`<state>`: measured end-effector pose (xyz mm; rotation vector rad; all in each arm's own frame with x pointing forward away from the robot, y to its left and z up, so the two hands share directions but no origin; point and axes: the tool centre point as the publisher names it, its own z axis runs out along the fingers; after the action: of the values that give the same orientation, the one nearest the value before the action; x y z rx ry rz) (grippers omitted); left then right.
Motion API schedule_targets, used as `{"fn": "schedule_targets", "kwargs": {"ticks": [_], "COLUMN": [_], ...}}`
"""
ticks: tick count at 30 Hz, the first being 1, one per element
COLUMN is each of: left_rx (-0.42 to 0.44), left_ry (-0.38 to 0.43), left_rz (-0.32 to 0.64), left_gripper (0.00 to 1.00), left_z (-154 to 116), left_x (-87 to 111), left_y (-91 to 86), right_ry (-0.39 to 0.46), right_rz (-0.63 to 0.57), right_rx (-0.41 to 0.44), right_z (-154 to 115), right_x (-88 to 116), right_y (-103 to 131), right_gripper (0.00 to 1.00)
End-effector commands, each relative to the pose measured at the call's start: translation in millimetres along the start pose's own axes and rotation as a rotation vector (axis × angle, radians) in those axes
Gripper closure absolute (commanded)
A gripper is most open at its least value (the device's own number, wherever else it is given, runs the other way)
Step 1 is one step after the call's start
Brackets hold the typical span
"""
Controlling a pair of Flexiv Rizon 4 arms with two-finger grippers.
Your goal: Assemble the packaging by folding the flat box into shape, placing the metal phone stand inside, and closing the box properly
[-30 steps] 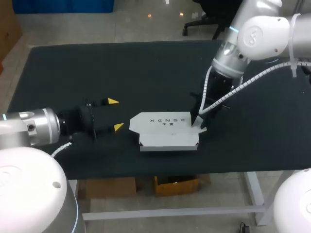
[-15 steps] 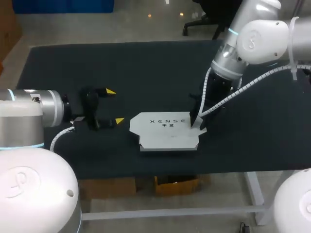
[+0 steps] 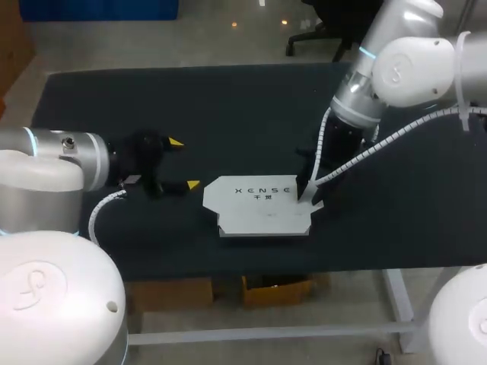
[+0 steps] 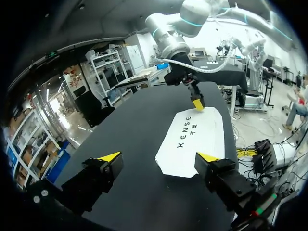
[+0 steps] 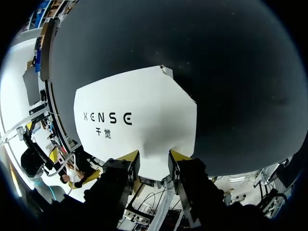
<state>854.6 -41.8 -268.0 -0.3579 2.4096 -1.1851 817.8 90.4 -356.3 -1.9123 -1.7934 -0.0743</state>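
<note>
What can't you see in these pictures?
1. Phone stand: it shows in no view. It may be off the table or under the white box's top panel.
2. Inside of the box: covered by that panel in every view.
3. Box's edge at the right gripper: hidden behind the gripper in the right wrist view.

The head camera looks down from above and behind on the whole bench (image 3: 228, 99). The left wrist camera faces low across it; the right wrist camera hangs close above the white box (image 3: 262, 209), which all three share.
</note>
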Motion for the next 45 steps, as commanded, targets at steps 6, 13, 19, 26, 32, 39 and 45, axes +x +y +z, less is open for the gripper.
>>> {"fn": "schedule_targets", "kwargs": {"ticks": [6, 13, 19, 26, 32, 39, 45], "left_rx": [-0.408, -0.556, -0.556, -0.609, -0.649, -0.700, -0.700], "left_ry": [0.060, -0.070, -0.070, -0.018, -0.019, -0.063, -0.063], "left_rz": [-0.405, -0.432, -0.432, -0.606, -0.879, -0.988, -0.988], "left_gripper": [0.00, 0.00, 0.00, 0.00, 0.00, 0.00, 0.00], "left_z": [20, 22, 22, 28, 31, 36, 36], "left_x": [-1.6, -5.5, -5.5, -2.9, 11.2, 18.9, 18.9], "left_y": [-24.6, -23.8, -23.8, -30.9, -27.2, -24.7, -24.7], "right_ry": [0.012, 0.021, 0.028, 0.031, 0.034, 0.036, 0.034], "right_rz": [0.001, 0.004, 0.005, 0.001, -0.001, -0.001, -0.004], "right_rx": [-0.009, -0.008, -0.010, -0.019, -0.025, -0.032, -0.039], "right_z": [3, 6, 8, 10, 11, 12, 11], "right_x": [-3, -6, -6, -5, -8, -9, -10], "right_y": [-3, -2, -2, -3, -4, -5, -6], "right_gripper": [0.65, 0.65, 0.65, 0.65, 0.65, 0.65, 0.65]}}
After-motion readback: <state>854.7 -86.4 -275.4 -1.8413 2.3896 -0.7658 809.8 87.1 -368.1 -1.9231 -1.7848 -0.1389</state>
